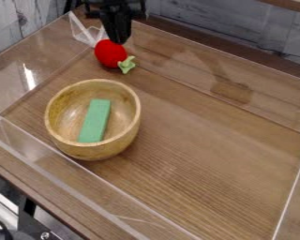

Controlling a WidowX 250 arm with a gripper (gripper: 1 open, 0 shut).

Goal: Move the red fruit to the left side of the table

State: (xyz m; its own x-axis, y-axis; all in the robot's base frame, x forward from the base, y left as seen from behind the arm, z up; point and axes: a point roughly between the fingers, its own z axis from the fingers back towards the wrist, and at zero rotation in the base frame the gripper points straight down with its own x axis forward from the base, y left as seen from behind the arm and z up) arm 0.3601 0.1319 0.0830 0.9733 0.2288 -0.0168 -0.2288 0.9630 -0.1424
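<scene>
Brown wood-grain tabletop (209, 155) is spreading out beneath and around the round wooden bowl (127, 117), with a wide stretch of bare boards lying to the right of the bowl in the camera view. Low clear walling (37, 208) is running along the table's edge below and to the left of the bowl, catching pale reflections. Beyond that edge, at the bottom left corner from the bowl, dark equipment (3, 231) is partly showing.

Inside the bowl, a flat green block (95, 120) is lying with its long side slanting slightly, its upper end pointing toward the far side of the bowl. Above the bowl in the view, and apart from its rim, the red fruit (110, 53) is resting on the tabletop, its green leafy cap (127, 66) facing down and to the right, roughly toward the bowl's right side.

Farther up from the bowl, at the top of the view, the dark gripper (112, 33) is hanging close by the fruit's far side. Its jaws are standing closed; whether they are touching or pinching the fruit cannot be told. Whitish, see-through material is showing just left of the gripper, also above the bowl.
</scene>
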